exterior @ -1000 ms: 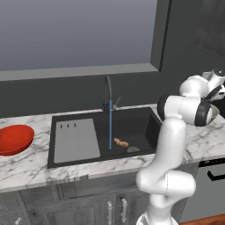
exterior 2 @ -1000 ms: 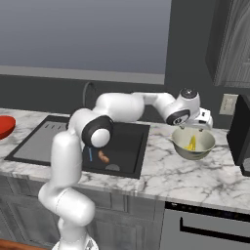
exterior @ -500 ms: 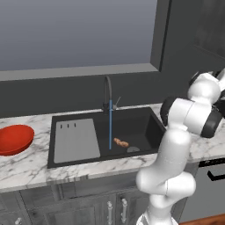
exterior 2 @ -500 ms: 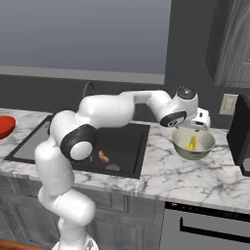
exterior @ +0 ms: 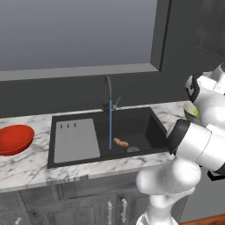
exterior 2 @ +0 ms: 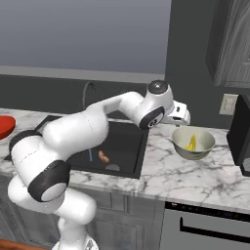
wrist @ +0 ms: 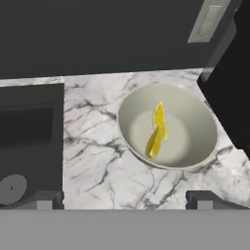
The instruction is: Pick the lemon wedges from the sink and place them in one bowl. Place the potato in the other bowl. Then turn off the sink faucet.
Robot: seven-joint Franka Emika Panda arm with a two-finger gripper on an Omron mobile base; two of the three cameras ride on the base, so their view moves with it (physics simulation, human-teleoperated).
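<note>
**Two wedges in the grey bowl, one potato in the sink**

Two lemon wedges [wrist: 156,131] lying touching inside the one grey-beige bowl [wrist: 205,128], on the marble counter [wrist: 93,146] right of the sink [exterior: 149,121]. One potato [exterior: 121,142] on the basin floor, near the round drain [exterior: 133,149]. One red bowl [exterior: 13,139] at far left, holding nothing. One faucet [exterior: 108,92], blue stream running. Gripper [wrist: 124,199] above the counter near the grey bowl, jaws spread wide, grasping nothing.
</note>
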